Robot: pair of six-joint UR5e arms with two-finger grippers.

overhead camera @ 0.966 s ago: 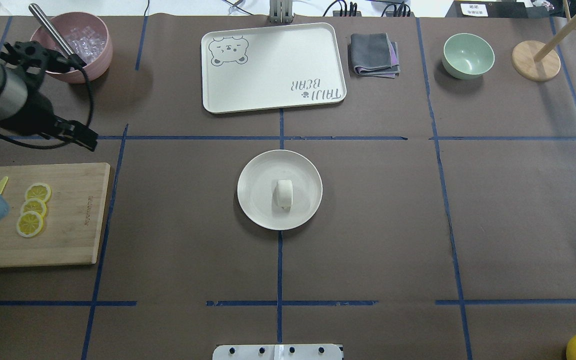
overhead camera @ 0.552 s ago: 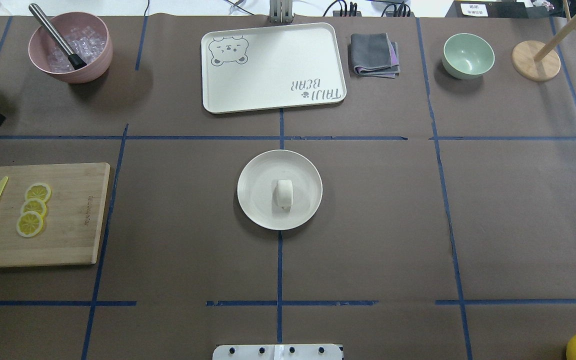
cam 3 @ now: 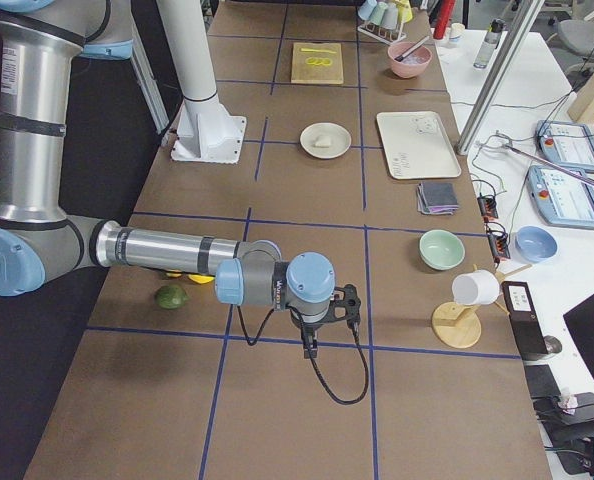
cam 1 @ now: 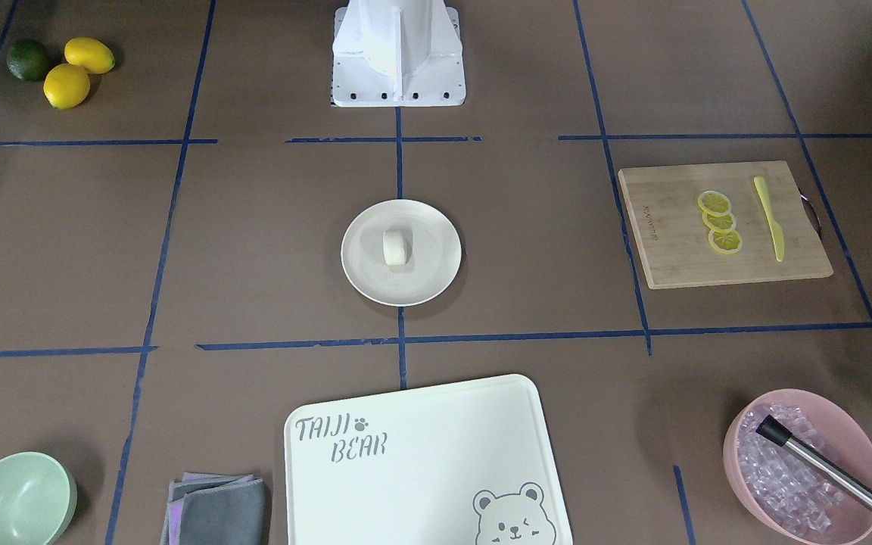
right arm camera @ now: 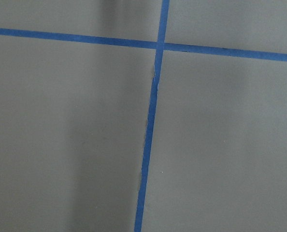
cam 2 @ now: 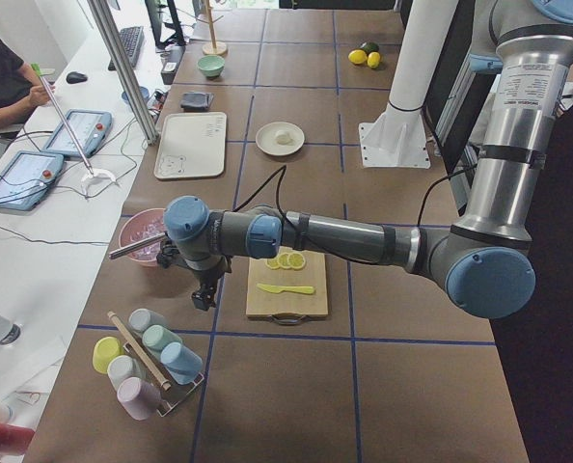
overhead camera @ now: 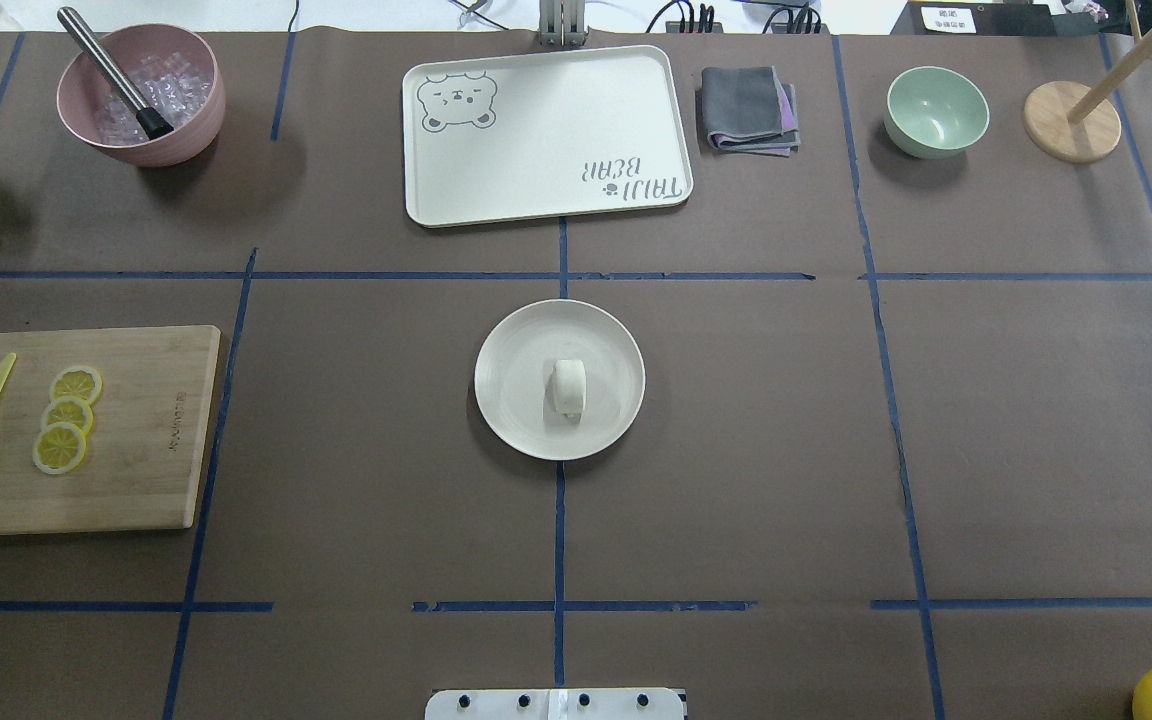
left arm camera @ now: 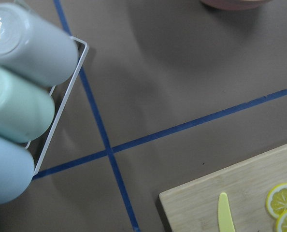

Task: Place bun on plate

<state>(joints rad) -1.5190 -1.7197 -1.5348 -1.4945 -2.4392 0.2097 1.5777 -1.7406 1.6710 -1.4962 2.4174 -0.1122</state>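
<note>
Left gripper (cam 2: 205, 289): above the table's left end, beside the cutting board (cam 2: 285, 305); jaws open. Plate (overhead camera: 511, 400): table centre, carrying the bun (overhead camera: 569, 388) near its middle. Right gripper (cam 3: 307, 326): above the table's right end; jaws open.

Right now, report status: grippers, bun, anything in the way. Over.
Left gripper, right gripper far off, both open. Small white stubby bun resting on round cream plate. Nothing else on it.

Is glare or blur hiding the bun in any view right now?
Overhead: sharp and evenly lit, the bun low-contrast white on the white plate. Front-facing: the same, no glare. Left wrist: a highlight on one cup; bun not in view.
</note>
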